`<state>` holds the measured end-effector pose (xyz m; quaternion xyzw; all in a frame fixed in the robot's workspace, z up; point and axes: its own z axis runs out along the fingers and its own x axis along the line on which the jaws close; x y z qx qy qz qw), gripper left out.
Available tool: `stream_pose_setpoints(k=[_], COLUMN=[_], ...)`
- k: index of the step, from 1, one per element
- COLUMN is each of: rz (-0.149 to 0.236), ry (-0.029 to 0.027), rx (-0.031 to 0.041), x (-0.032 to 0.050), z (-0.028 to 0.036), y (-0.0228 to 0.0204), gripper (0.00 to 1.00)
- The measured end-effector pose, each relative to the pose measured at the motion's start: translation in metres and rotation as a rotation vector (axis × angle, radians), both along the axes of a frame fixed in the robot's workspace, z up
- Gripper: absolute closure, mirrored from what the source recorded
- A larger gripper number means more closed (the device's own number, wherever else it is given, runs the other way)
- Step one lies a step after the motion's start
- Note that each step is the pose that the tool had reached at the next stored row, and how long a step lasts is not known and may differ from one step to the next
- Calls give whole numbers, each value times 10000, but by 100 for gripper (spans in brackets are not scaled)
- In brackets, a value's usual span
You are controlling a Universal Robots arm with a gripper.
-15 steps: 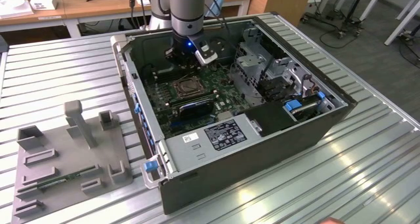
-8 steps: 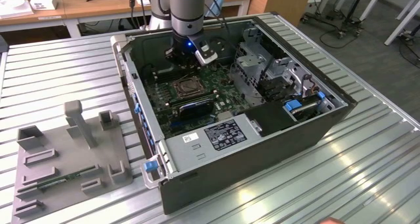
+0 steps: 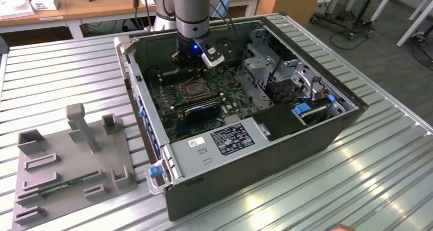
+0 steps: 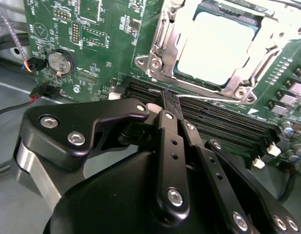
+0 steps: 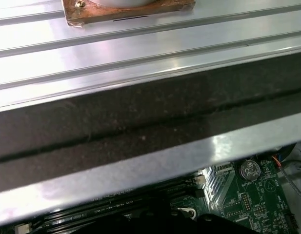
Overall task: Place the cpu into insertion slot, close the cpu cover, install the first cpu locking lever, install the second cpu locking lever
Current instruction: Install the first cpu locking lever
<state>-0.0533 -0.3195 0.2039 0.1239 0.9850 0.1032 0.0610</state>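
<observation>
- The cpu (image 4: 218, 46) sits in the insertion slot (image 3: 191, 90), pale metal top upward; in the exterior view the slot lies at about six o'clock from the arm's head, inside the open computer case (image 3: 271, 140).
- The cpu cover (image 4: 167, 34) looks to be lying down around the chip, its window framing the metal top; whether it is fully pressed home I cannot tell.
- The gripper (image 4: 170, 100) has its fingers drawn together, tips right at the end of a thin silver locking lever (image 4: 213, 99) that runs along the socket's edge beside the memory slots (image 4: 218, 122); whether the wire is actually pinched between them I cannot tell.
- My guess on handling: the chip is light, stiff and smooth on top (slippery for flat pads), and delicate underneath; edges are the place to hold it, never the face.
- The lever looks like springy steel wire, thin and slick; it will likely push back when moved; the free end, well away from its pivot, seems the sensible grip, since that gives the most leverage.
</observation>
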Motion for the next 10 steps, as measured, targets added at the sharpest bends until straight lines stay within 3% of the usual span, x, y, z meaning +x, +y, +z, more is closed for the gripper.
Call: stream_pose_setpoints(k=[2,4,10], rz=[8,12,-55], ry=[-121,-196,-221], rx=[0,0,-5], x=[-2,-7,-18], z=[-11,-16,-19], y=[0,1,0], gripper=[89,89,89])
